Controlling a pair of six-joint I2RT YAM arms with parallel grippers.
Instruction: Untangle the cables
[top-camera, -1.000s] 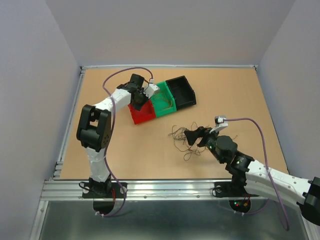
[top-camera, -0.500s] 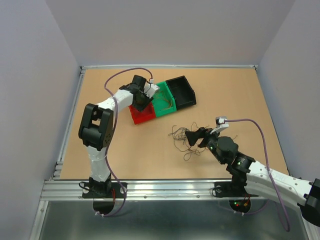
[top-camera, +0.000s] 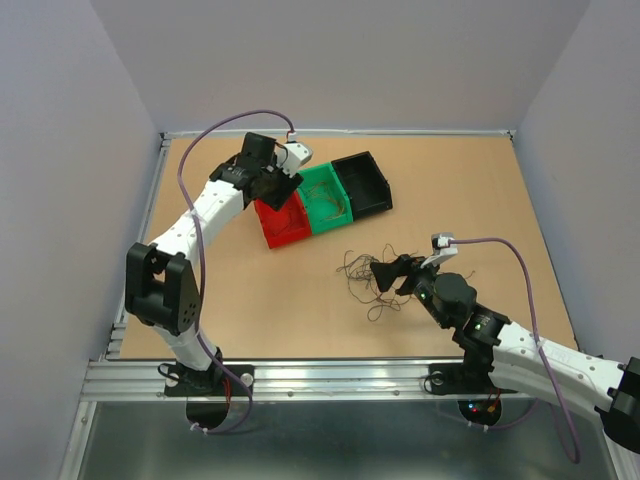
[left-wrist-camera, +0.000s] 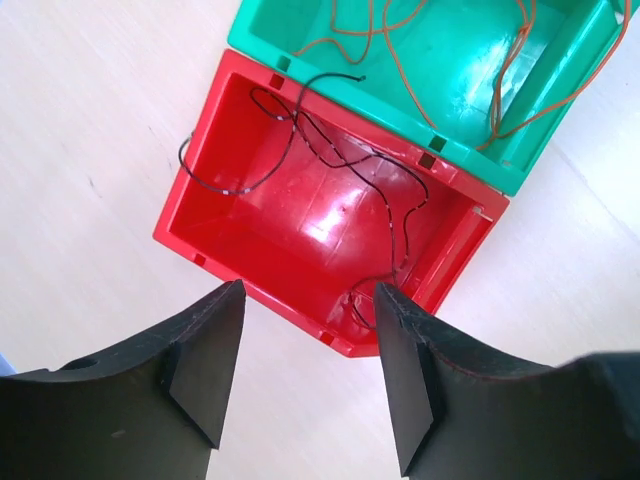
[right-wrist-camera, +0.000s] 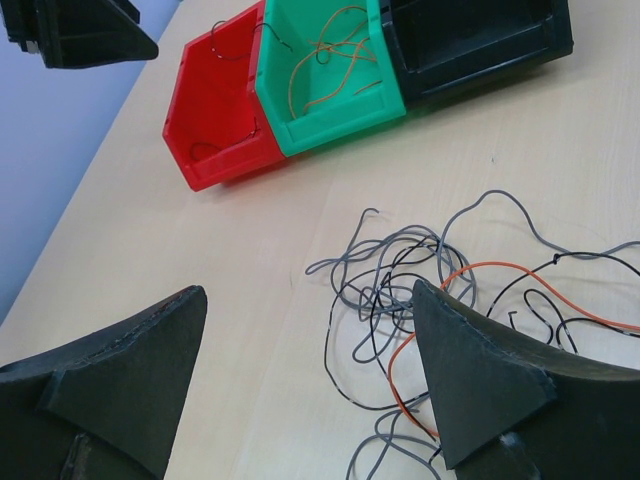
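The cables (top-camera: 372, 276) lie as a loose tangle of grey, black and orange wires (right-wrist-camera: 430, 290) on the tan table. My right gripper (top-camera: 384, 272) hovers well above the tangle's right side, open and empty (right-wrist-camera: 305, 290). Thin black wires (left-wrist-camera: 385, 192) lie inside the red bin (top-camera: 283, 224), and orange wires (left-wrist-camera: 497, 85) lie in the green bin (top-camera: 327, 200). My left gripper (top-camera: 280, 186) hangs above the red bin's far side, jaws apart with nothing between them (left-wrist-camera: 305, 295).
A black bin (top-camera: 362, 182) adjoins the green one at the far right of the row. Grey walls enclose the table on three sides. The left gripper's dark body (right-wrist-camera: 75, 30) shows at the top left of the right wrist view.
My left gripper has opened from shut and lifted back from the red bin, the left arm stretching out to the left. The right arm and the tangle have stayed still.
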